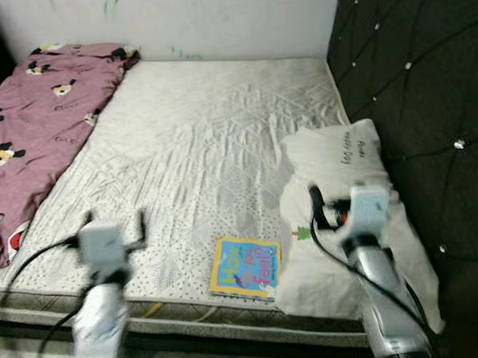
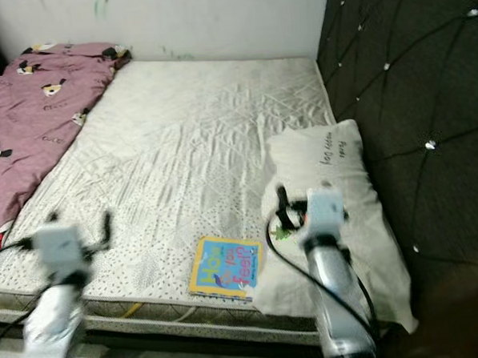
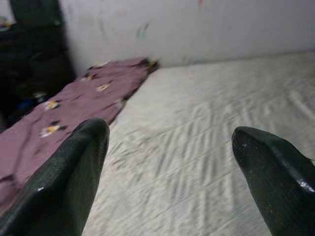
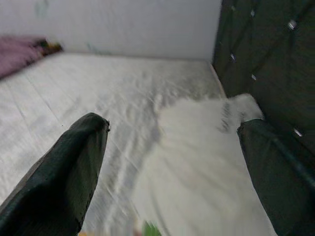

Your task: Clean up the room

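Both grippers, left (image 1: 114, 234) and right (image 1: 337, 214), hovered wide open, empty, over mattress (image 1: 205, 141) front edge; book (image 1: 245, 267) lay beside pillow (image 1: 334, 166), blanket (image 1: 35, 109) bunched left; tidying seemingly barely begun

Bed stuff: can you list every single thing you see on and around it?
mattress: one, white quilted, filling the middle
blanket: one, pink with cartoon dogs, along the mattress's left side
pillow: one, white, by the headboard
book: one, yellow and blue, at the near edge, beside the pillow
headboard: one, dark tufted, right side
wall: white, behind
left gripper: black fingers open, over the mattress
right gripper: black fingers open, over the pillow
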`<state>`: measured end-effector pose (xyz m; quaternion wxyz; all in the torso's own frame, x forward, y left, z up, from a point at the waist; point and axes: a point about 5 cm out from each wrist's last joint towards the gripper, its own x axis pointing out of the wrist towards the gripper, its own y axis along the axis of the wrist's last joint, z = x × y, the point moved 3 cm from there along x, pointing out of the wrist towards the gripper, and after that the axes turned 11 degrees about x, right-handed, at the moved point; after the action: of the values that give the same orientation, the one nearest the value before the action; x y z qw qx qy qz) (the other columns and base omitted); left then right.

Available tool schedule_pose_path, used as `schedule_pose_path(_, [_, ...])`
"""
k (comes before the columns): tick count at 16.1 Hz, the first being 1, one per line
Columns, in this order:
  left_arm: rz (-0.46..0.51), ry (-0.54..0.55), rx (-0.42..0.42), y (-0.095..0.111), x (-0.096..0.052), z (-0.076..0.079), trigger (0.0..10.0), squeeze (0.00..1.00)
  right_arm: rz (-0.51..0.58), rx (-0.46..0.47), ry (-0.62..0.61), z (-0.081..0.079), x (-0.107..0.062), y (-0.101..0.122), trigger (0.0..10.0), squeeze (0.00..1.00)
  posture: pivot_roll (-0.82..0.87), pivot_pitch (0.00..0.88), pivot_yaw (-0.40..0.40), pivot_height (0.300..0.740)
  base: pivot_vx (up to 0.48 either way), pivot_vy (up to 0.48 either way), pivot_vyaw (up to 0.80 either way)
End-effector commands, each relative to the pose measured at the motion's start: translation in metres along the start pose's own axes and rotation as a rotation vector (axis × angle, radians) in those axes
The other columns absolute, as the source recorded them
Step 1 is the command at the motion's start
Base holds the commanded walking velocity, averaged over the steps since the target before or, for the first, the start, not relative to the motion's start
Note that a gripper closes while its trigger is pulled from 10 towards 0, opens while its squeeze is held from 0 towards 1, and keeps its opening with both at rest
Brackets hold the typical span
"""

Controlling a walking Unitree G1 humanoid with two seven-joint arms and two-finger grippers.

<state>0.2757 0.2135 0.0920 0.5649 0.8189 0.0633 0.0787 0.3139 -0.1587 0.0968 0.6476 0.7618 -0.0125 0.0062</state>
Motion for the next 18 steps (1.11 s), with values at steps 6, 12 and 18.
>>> schedule_pose_path(6, [0.011,-0.038,-0.029,0.006,0.002,0.008,10.0,0.0,0.065,-0.023,0.085,-0.019,0.007,0.018,10.0,0.02,-0.02,0.026,0.03,0.74,0.0,0.0,0.0])
schedule_pose_path(12, [0.012,-0.053,-0.043,0.007,0.004,0.011,10.0,0.0,0.04,-0.014,0.077,-0.022,0.008,0.009,10.0,0.0,-0.01,0.033,0.03,0.74,0.0,0.049,0.0])
schedule_pose_path(18, [0.015,-0.069,-0.046,0.01,0.005,0.014,10.0,0.0,0.023,-0.006,0.086,-0.023,0.007,0.005,10.0,0.0,-0.01,0.043,0.036,0.74,0.0,0.479,0.0])
